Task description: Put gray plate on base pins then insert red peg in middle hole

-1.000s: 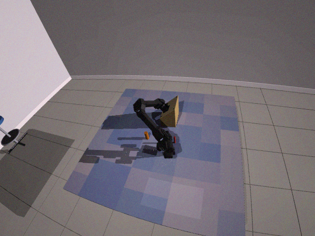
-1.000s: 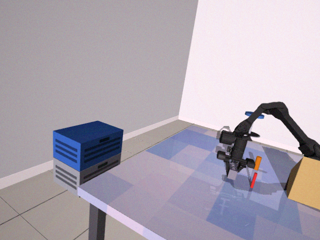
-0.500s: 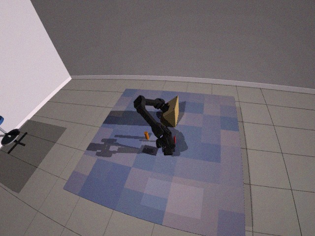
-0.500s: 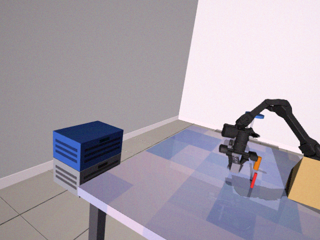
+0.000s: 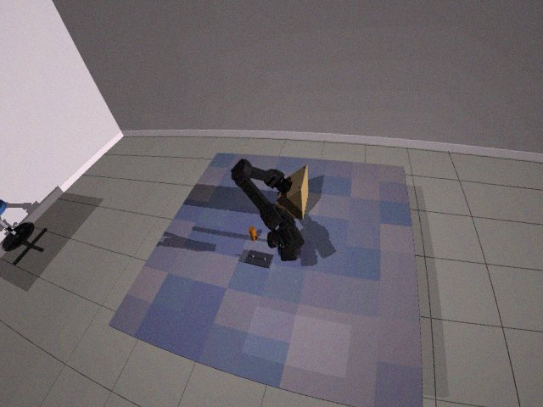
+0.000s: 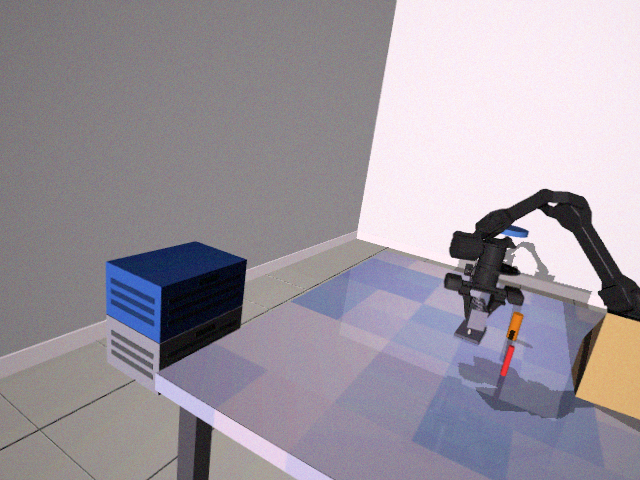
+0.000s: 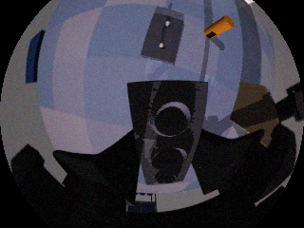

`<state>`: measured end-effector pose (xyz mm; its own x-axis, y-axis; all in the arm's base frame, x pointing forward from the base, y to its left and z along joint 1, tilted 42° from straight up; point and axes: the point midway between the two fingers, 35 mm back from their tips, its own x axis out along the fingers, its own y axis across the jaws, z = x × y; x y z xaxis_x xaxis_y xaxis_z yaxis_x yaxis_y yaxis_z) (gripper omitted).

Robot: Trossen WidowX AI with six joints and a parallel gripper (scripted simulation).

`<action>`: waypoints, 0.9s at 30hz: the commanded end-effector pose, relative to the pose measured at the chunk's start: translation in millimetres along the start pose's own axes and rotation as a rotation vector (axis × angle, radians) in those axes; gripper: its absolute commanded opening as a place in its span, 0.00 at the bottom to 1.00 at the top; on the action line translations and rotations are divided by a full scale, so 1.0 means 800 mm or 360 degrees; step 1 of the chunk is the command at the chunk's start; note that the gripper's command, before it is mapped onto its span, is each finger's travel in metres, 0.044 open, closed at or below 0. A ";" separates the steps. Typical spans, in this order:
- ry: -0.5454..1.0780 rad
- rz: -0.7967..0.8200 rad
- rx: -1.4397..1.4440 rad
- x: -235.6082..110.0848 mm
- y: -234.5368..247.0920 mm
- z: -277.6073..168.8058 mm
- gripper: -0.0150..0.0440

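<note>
Gripper (image 6: pixel 479 310): clamped on the gray plate (image 7: pixel 166 133), carried clear of the table (image 6: pixel 320 372). Base (image 7: pixel 162 36) with two pins: on table, ahead of plate. Red peg (image 6: pixel 507 360): upright, right of gripper, apart from it.

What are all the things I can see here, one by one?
table: one, blue-and-lilac patchwork top, middle of the room
stacked cases: two, blue over grey, beside the table's near left corner
box: one, tan, by the arm's foot
base: one, dark, two pale pins, on the table
orange cylinder: one, upright near the base
red peg: one, beside the cylinder
stand: one, black round foot, by the white wall
gray plate: one, with holes, held off the table
arm: one, black
pincer: one, black, clamped on the plate
</note>
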<state>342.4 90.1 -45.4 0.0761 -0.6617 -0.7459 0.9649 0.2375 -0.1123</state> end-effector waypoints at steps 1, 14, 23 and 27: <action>0.0010 0.0005 0.0021 -0.019 0.000 0.001 0.25; 0.0008 -0.0007 0.0052 -0.039 -0.005 0.012 0.25; 0.0022 -0.0004 0.0121 -0.022 -0.003 0.043 0.25; 0.0025 -0.0002 0.0153 -0.015 -0.003 0.057 0.25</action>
<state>350.1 74.7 -8.6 0.0704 -0.6470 -0.7592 0.9833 0.1729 -0.0562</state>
